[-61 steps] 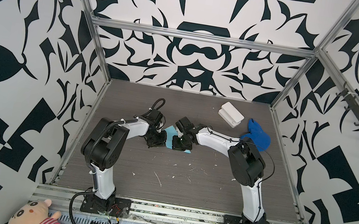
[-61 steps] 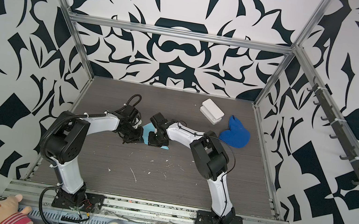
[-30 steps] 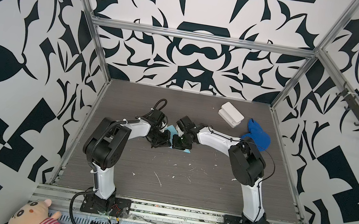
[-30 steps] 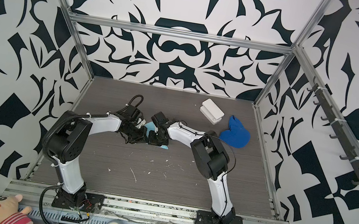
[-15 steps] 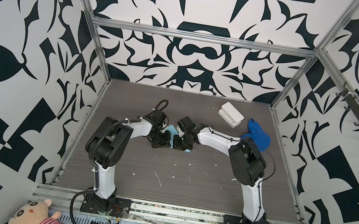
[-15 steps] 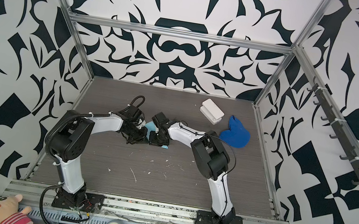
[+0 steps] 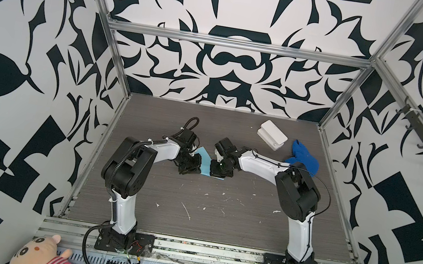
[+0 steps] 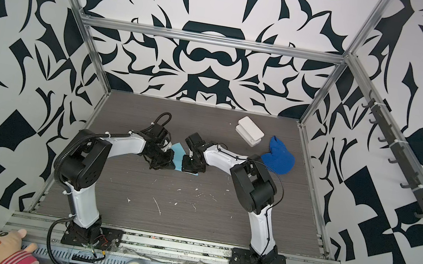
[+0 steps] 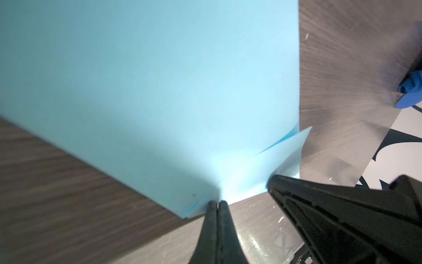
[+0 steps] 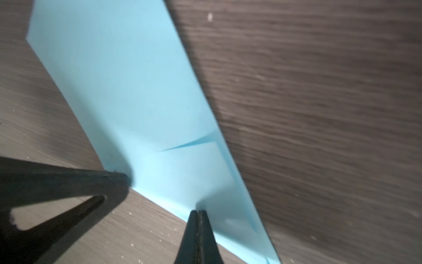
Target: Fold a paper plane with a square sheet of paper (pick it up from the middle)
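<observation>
The grey wood-grain table fills the floor of the patterned enclosure, flecked with small white scraps. Both white and black arms reach in from the near edge and bend toward each other over the middle of the table, somewhat toward the back. At the back right, a royal-blue cloth lies just beside the right arm's elbow, and a white box sits near it, closer to the back wall.

The square sheet of paper, light blue, sits between the two grippers in both top views, mostly hidden by them. The wrist views show it folded over on itself, with layered edges and a short crease near one side. Whether it rests on the table or is held just clear of it I cannot tell.

The left gripper has its fingers pressed together, pinching the edge of the paper. The right gripper is likewise pressed together, but sliding along the fold just beside it, pressing the paper down
</observation>
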Robot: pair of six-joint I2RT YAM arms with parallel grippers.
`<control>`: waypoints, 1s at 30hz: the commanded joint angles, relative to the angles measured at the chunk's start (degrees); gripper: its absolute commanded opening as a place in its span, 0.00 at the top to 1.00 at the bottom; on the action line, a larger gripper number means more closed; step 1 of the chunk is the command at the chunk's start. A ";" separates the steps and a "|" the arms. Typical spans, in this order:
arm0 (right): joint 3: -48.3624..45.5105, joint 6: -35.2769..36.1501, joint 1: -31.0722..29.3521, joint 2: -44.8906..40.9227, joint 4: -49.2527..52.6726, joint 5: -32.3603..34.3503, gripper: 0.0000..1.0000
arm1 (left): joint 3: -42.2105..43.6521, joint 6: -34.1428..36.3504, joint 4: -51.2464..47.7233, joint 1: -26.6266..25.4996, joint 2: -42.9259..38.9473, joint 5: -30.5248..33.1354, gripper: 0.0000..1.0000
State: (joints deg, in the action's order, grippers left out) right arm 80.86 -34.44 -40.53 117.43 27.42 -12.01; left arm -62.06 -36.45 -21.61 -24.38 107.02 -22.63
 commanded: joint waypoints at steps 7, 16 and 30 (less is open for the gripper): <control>-2.27 1.39 1.02 -2.80 3.41 0.23 1.00 | -0.53 0.15 -4.18 0.29 2.21 4.23 0.99; -3.93 2.18 2.29 -4.18 5.15 1.75 1.00 | -1.17 0.41 -4.46 0.23 2.29 4.15 0.99; -8.40 12.34 4.51 -13.83 -5.60 -0.39 0.93 | -8.53 2.07 -3.86 0.31 -2.04 -0.57 0.79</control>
State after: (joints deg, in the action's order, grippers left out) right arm 73.10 -27.20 -36.49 106.39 26.68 -10.57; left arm -67.59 -34.83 -25.39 -24.34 107.77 -21.39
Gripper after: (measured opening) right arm 0.051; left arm 0.174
